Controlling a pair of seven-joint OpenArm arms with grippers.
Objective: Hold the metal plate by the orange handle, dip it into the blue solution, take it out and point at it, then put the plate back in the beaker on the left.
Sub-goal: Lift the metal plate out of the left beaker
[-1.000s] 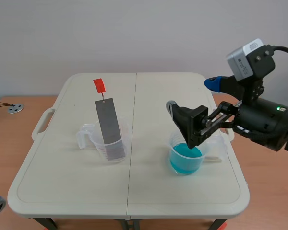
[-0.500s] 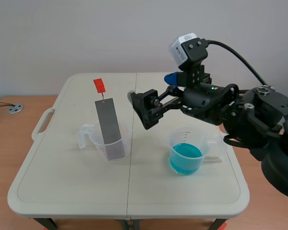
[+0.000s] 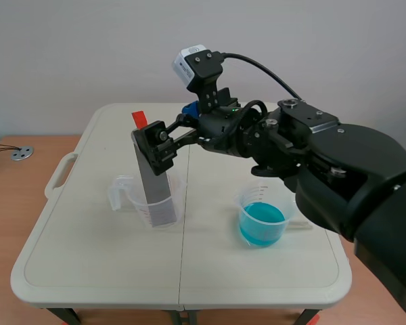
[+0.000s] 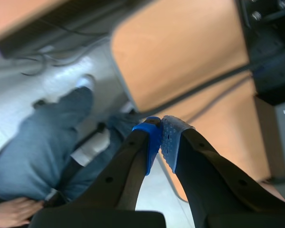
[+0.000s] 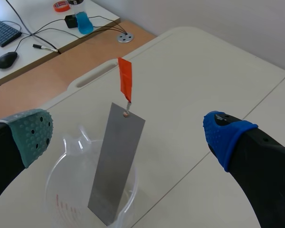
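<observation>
The grey metal plate (image 3: 157, 195) stands tilted in the clear left beaker (image 3: 125, 191), its orange handle (image 3: 139, 119) sticking up. My right gripper (image 3: 168, 128) is open and reaches across the table from the right, level with the plate's upper part. In the right wrist view the plate (image 5: 116, 166) and its orange handle (image 5: 125, 78) lie ahead of the right gripper (image 5: 128, 135), between the lines of its fingers and touching neither. The beaker of blue solution (image 3: 262, 222) sits on the right. My left gripper (image 4: 160, 140) is shut on nothing, off the table.
The white folding table (image 3: 88, 271) has a centre seam. Beyond it on the left, a white desk (image 5: 47, 61) holds cables, a mouse and a keyboard. A person's leg in jeans (image 4: 42, 147) and the floor show in the left wrist view.
My right arm has swung left from above the blue beaker, across the table's middle, to the metal plate. Its gripper stayed open. Plate and beakers have not moved.
</observation>
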